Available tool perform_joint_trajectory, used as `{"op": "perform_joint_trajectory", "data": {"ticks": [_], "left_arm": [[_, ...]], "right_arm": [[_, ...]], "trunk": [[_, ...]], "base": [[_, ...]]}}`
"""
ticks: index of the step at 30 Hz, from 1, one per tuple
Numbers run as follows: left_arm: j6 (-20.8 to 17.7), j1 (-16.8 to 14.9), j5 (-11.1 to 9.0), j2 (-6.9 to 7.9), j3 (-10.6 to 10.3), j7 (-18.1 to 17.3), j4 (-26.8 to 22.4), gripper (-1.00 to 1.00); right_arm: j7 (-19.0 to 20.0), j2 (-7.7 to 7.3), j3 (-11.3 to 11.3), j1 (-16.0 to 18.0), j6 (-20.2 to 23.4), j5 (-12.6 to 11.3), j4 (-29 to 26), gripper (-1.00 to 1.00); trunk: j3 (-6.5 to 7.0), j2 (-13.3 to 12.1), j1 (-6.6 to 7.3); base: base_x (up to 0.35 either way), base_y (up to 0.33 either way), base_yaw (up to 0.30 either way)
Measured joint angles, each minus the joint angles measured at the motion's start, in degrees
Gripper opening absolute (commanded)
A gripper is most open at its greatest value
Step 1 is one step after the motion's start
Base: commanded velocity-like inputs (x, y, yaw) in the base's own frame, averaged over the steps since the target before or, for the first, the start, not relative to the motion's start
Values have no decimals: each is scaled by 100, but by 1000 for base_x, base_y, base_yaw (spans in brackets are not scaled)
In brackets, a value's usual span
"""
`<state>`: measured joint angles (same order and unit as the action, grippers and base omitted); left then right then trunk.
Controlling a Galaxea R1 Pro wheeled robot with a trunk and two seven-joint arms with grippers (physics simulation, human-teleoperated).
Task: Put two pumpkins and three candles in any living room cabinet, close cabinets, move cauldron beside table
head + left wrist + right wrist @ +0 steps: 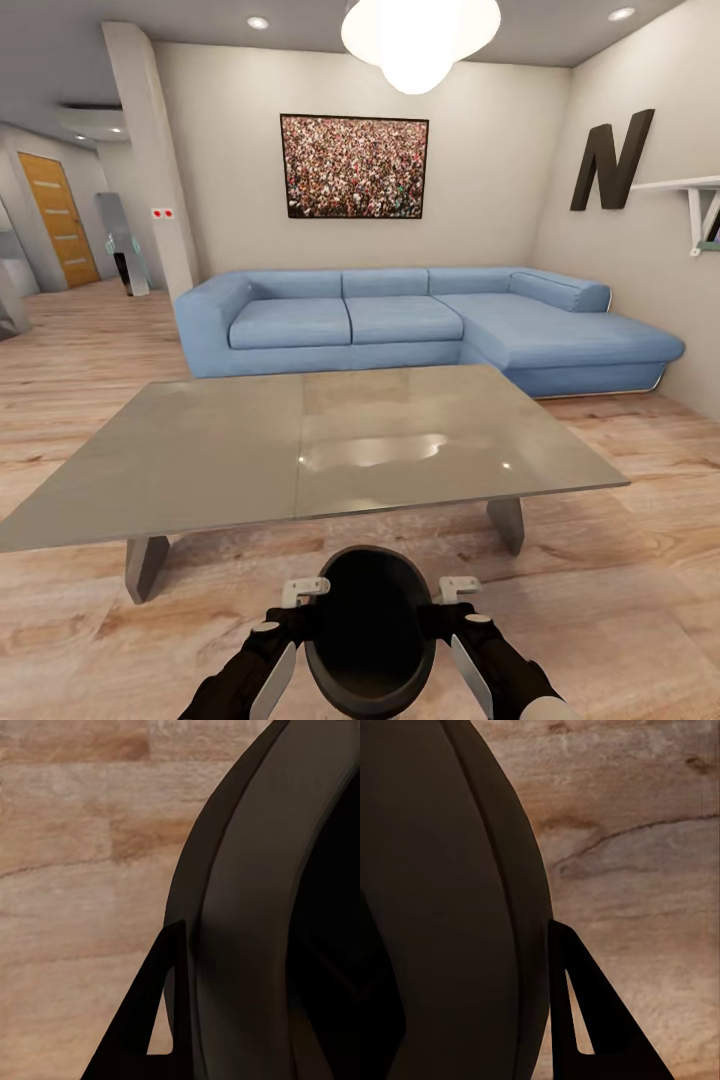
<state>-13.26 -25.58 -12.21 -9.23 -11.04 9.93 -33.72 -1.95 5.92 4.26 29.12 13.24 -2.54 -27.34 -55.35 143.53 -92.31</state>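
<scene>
Head view shows the robot standing in front of the low grey worktop (300,440), with the cauldron (370,630) held between its two arms, just in front of the trunk and above the wooden floor (620,600). The left tool (285,640) presses on one side of the pot and the right tool (460,640) on the other side. Each wrist view shows one dark finger lying against the curved wall of the cauldron, but the second finger of each tool is hidden, so I cannot tell how far open the tools are. It looks to me that the pot is squeezed between the two arms.

As for progress, I judge that the last part of the task is in hand: the cauldron is already near the worktop and only needs to be set down on the floor beside it. No pumpkins and no candles lie on the glassy top, but the pictures cannot confirm if they are stored or if the fronts are shut.

The cauldron is a round pot of matt black, with a wide open mouth and a dark hollow inside. Behind the worktop stands a blue corner sofa (400,320).
</scene>
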Motion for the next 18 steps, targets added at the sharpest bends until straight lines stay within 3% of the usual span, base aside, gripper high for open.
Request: {"op": "perform_joint_trajectory", "data": {"ticks": [18], "left_arm": [[-6,3,0,1,-1,3,-23,-100]], "right_arm": [[1,0,1,2,0,0,-10,-100]], "trunk": [[0,0,1]], "base": [[58,0,0]]}}
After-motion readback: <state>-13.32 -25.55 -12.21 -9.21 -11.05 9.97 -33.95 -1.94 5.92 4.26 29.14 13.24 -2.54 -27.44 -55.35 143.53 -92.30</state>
